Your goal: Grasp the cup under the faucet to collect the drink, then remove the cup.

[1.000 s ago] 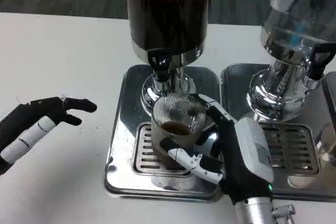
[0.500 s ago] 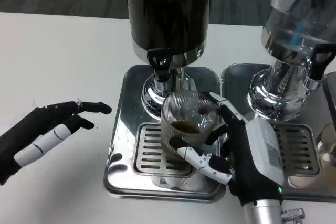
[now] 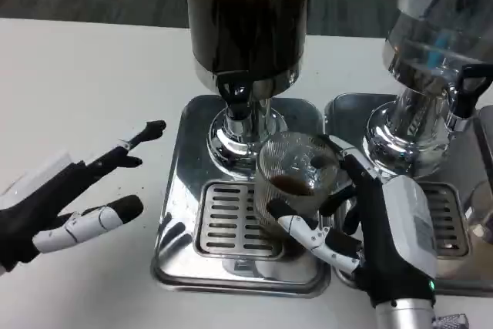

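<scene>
Ribbed clear cup (image 3: pixel 296 182) held in the right hand (image 3: pixel 377 229), fingers wrapped round its side wall, over the right part of the drip tray (image 3: pixel 231 225), just right of the dark dispenser's faucet (image 3: pixel 237 94). A shallow pool of dark drink inside. Probably light, thin-walled, easily crushed; ribbing likely helps against slipping. Best gripped mid-wall with gentle pressure, kept upright to avoid spilling. Left hand (image 3: pixel 73 198) released, fingers spread, above the white tabletop (image 3: pixel 92 82), well apart from the cup.
</scene>
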You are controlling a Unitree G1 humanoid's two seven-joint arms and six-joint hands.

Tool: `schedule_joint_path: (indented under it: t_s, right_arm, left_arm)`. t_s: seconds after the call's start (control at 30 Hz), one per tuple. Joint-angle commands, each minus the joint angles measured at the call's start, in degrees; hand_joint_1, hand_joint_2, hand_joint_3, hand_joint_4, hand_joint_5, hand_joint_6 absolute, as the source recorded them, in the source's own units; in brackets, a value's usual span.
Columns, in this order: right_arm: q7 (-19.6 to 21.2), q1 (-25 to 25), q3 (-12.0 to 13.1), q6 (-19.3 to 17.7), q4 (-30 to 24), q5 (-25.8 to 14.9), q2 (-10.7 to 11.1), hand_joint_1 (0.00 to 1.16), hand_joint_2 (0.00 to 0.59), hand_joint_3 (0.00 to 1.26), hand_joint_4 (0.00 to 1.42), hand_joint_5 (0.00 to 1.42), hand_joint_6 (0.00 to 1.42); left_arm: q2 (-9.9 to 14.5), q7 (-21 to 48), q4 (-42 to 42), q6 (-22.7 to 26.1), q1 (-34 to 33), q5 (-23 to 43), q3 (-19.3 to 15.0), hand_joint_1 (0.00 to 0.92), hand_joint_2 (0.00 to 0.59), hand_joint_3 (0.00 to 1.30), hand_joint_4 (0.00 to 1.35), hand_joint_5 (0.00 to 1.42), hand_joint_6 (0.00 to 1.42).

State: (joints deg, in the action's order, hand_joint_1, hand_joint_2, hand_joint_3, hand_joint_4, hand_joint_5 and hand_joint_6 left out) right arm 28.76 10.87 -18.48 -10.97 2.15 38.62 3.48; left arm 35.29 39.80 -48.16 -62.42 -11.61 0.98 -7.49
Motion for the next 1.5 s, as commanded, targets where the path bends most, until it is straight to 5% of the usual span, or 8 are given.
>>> schedule_joint_path:
  t_s: [0.03,0.53,1.5]
  right_arm:
    - [0.1,1.1,0.5,-0.8,-3.2,-0.4,0.2,0.74,0.21,0.46,0.54,0.82,1.12]
    - [-2.2,6.0,0.7,-1.1,-9.4,-0.5,2.1,0.74,0.209,0.46,0.54,0.82,1.12]
    - [-6.3,19.3,1.5,-5.5,-22.3,-2.6,6.1,0.77,0.204,0.48,0.56,0.85,1.14]
  left_arm:
    - [2.2,-4.5,1.6,-3.3,1.1,-5.0,0.8,0.0,0.108,0.0,0.0,0.0,0.13]
    - [6.6,-13.9,6.0,-7.8,5.2,-13.2,3.3,0.0,0.078,0.0,0.0,0.0,0.05]
    - [10.4,-15.0,19.3,-7.4,17.5,-4.4,4.9,0.0,0.063,0.0,0.0,0.0,0.04]
